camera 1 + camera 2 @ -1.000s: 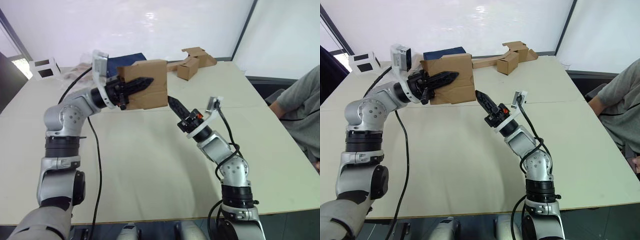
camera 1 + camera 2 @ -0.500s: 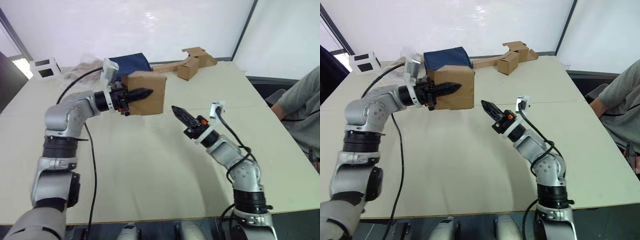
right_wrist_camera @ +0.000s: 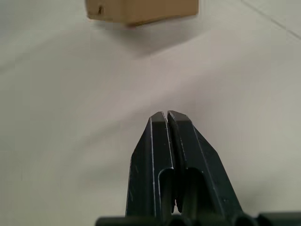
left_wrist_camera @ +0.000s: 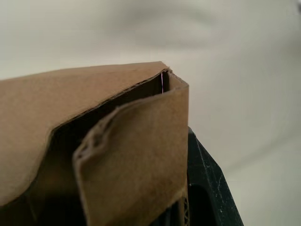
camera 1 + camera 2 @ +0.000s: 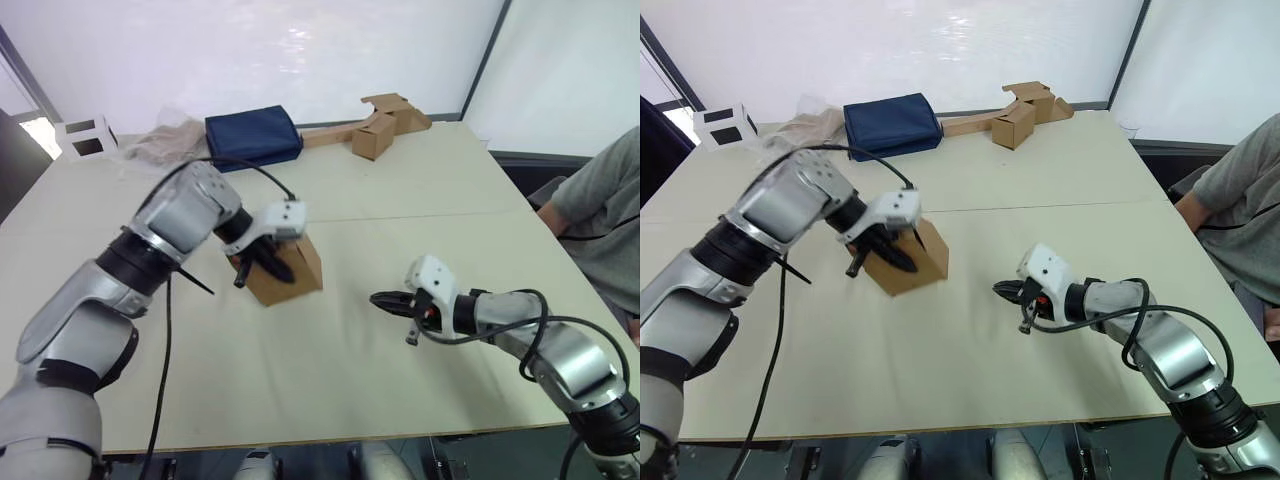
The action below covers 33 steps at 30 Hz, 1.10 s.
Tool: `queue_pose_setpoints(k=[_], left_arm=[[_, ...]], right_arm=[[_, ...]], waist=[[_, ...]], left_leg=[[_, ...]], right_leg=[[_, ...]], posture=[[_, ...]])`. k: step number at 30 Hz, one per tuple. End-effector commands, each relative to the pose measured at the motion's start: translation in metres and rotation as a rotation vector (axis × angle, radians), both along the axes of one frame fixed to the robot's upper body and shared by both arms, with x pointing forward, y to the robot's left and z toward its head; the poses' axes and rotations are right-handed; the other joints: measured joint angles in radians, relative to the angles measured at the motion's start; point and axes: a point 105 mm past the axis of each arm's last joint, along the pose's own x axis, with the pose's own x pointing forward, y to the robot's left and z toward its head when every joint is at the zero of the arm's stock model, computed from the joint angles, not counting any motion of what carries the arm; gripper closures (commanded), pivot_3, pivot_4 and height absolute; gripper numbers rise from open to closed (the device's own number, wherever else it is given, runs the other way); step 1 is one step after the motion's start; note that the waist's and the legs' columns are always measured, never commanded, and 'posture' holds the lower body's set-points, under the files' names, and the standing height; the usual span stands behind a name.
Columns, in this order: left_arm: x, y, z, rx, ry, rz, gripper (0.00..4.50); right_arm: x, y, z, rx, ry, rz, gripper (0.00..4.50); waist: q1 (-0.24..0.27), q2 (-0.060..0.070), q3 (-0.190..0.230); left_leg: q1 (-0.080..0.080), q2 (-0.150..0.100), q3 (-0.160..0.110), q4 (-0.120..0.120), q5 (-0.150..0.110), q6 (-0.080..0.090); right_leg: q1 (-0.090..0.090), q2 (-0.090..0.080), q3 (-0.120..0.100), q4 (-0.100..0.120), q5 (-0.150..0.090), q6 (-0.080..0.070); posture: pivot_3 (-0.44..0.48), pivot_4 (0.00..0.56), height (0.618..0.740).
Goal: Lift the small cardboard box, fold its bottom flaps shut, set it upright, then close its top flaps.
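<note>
Now plain brown small cardboard box [image 5: 290, 270] sits tilted.

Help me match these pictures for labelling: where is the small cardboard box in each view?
Left eye: small cardboard box left of centre, on the table.
Right eye: same box, left of centre.
Left wrist: box wall close up.
Right wrist: box at the far edge.
Shared landmark: left hand on it.

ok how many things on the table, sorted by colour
brown: 2, the small box and the cardboard piece at the far edge
blue: 1, the bag
white: 1, the box with black squares
clear: 1, the crumpled plastic
total: 5
</note>
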Motion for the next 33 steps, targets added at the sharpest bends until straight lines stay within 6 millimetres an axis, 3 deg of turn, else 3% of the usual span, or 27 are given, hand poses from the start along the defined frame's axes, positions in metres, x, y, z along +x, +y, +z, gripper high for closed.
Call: queue_pose_setpoints(k=[1,3,7,8,12,17,22,24,26,27,29,31,32,33], left_arm=[[0.001,-0.004,0.005,0.016,0.001,-0.024,4.5],[0.004,-0.007,0.004,0.017,0.0,-0.018,4.5],[-0.002,-0.011,0.018,-0.012,-0.037,-0.105,2.82],[0.0,-0.012,0.025,-0.025,-0.045,-0.096,2.68],[-0.002,-0.011,0.047,-0.068,-0.051,-0.082,2.68],[-0.003,-0.006,0.09,-0.21,-0.059,-0.002,2.68],[0.017,0.026,0.116,-0.441,-0.151,0.244,2.68],[0.027,0.041,0.116,-0.509,-0.189,0.362,3.2],[0.035,0.053,0.113,-0.547,-0.209,0.474,3.78],[0.038,0.063,0.107,-0.569,-0.261,0.504,4.26],[0.043,0.081,0.094,-0.644,-0.295,0.611,4.44],[0.04,0.103,0.054,-0.681,-0.291,0.745,4.44],[0.035,0.111,0.02,-0.637,-0.283,0.8,4.44],[0.03,0.114,-0.002,-0.603,-0.284,0.821,4.44]], right_arm=[[-0.002,0.015,0.017,0.146,-0.049,-0.013,4.45],[-0.003,0.015,0.012,0.115,-0.059,-0.021,4.45],[-0.011,0.016,0.0,0.096,-0.041,-0.033,4.5],[-0.011,0.016,-0.001,0.1,-0.037,-0.034,4.5],[-0.008,0.016,-0.002,0.106,-0.035,-0.036,4.5],[0.001,0.014,-0.003,0.1,-0.032,-0.034,4.5],[0.007,0.01,-0.005,0.086,-0.033,-0.038,4.5],[0.008,0.01,-0.006,0.084,-0.03,-0.036,4.5],[0.009,0.01,-0.007,0.082,-0.026,-0.035,4.5],[0.01,0.012,-0.009,0.077,-0.02,-0.031,4.5],[0.012,0.013,-0.012,0.073,-0.011,-0.027,4.5],[0.013,0.023,-0.01,0.099,0.005,0.0,4.5],[0.015,0.028,-0.012,0.084,0.006,0.014,4.5],[0.017,0.03,-0.013,0.07,0.005,0.023,4.5]], waist=[[0.002,0.0,0.0],[0.004,0.0,0.0],[0.014,-0.001,0.0],[0.015,-0.001,0.001],[0.015,-0.001,0.001],[0.007,-0.001,0.001],[0.0,-0.001,0.0],[-0.001,0.0,0.0],[0.001,-0.001,0.0],[0.002,-0.001,0.0],[0.002,-0.001,0.0],[-0.003,0.001,-0.001],[-0.003,0.001,-0.001],[-0.005,0.001,-0.001]], left_leg=[[0.0,0.0,0.0,0.001,0.0,0.0],[0.0,0.0,0.0,0.001,0.0,0.0],[0.0,-0.001,0.0,0.002,0.0,0.001],[0.0,-0.001,0.0,0.001,0.0,0.001],[0.0,-0.001,0.0,0.002,0.0,0.001],[0.0,0.0,-0.001,0.002,-0.001,0.001],[0.0,0.0,-0.001,0.002,-0.001,0.001],[0.001,0.0,-0.001,0.002,-0.001,0.002],[0.001,0.0,-0.001,0.002,-0.001,0.002],[0.001,0.0,-0.001,0.002,-0.001,0.002],[0.001,0.0,-0.001,0.003,-0.001,0.002],[0.001,0.0,-0.001,0.002,0.0,0.001],[0.002,0.0,0.0,0.002,0.001,-0.002],[0.003,0.001,0.001,0.002,0.001,-0.002]], right_leg=[[0.0,0.0,0.0,0.001,0.0,0.0],[0.0,-0.001,0.0,0.001,0.0,0.0],[0.001,-0.001,-0.001,0.0,0.0,0.0],[0.001,-0.001,-0.001,0.0,0.0,0.0],[0.002,-0.001,-0.001,0.001,0.0,0.0],[0.001,-0.001,-0.001,0.001,0.0,0.0],[0.001,-0.001,-0.001,0.001,0.0,0.0],[0.001,-0.001,0.0,0.002,0.0,0.0],[0.001,-0.001,-0.001,0.003,-0.001,0.0],[0.001,-0.001,-0.001,0.003,-0.001,0.0],[0.001,-0.002,-0.001,0.003,-0.001,0.0],[0.001,-0.002,-0.001,0.003,-0.001,0.0],[0.001,-0.002,0.001,0.003,-0.001,0.0],[0.001,-0.002,0.001,0.004,-0.001,-0.001]], posture=[[0.0,0.15,0.74],[0.0,0.15,0.74],[0.0,0.15,0.74],[0.0,0.15,0.74],[0.0,0.15,0.74],[0.0,0.15,0.74],[0.0,0.15,0.74],[0.0,0.15,0.74],[0.0,0.15,0.74],[0.0,0.15,0.74],[0.0,0.15,0.74],[0.0,0.15,0.74],[0.0,0.15,0.74],[0.0,0.15,0.74]])
